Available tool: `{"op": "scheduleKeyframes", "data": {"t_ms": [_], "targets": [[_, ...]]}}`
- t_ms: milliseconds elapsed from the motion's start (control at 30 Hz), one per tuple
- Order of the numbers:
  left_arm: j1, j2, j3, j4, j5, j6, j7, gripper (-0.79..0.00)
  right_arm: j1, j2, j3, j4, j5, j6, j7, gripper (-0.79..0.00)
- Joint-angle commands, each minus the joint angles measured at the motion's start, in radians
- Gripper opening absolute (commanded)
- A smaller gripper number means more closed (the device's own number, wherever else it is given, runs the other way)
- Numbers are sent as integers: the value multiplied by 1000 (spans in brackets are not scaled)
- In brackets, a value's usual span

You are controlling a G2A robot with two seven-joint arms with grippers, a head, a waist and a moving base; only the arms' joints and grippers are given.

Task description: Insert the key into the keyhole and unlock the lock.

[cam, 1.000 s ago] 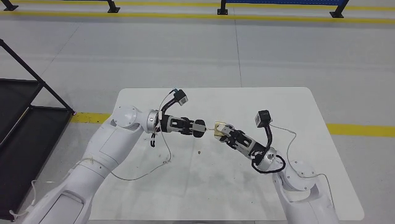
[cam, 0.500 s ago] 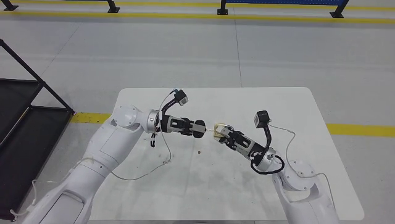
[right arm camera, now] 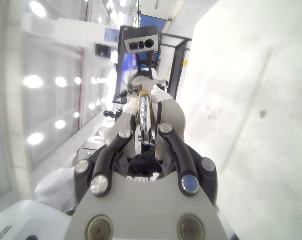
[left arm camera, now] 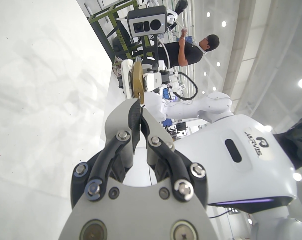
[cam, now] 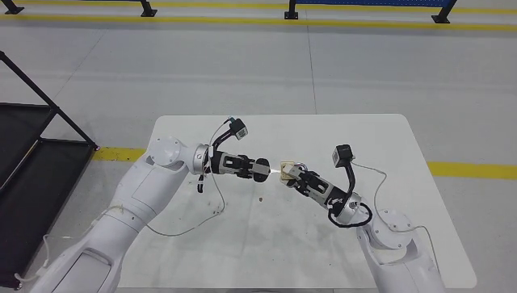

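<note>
Above the middle of the white table (cam: 355,140), my two grippers meet tip to tip. My right gripper (cam: 292,175) is shut on a brass padlock (cam: 286,170) with a silver shackle (right arm camera: 144,116), holding it in the air with its brass body (left arm camera: 137,81) facing my left gripper. My left gripper (left arm camera: 138,106) is shut on a small key (left arm camera: 141,99). The key's tip touches the lower end of the padlock body. How deep the key sits in the keyhole is hidden.
A small brown crumb (cam: 261,199) lies on the table just in front of the grippers. A black rack (cam: 32,156) stands off the table's left side. Cables hang from both wrists.
My left gripper has edged slightly toward the padlock, closing the gap. The right arm has shifted only a little.
</note>
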Motion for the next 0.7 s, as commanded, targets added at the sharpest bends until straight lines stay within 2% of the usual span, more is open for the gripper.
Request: {"op": "scheduleKeyframes", "data": {"t_ms": [0, 667], "targets": [[-1, -1, 0, 1, -3, 1, -3, -785, 0, 2, -2, -1, -2, 1, -4, -785], [-8, -8, 7, 16, 8, 1, 6, -785, 6, 17, -17, -1, 9, 4, -28, -785]]}}
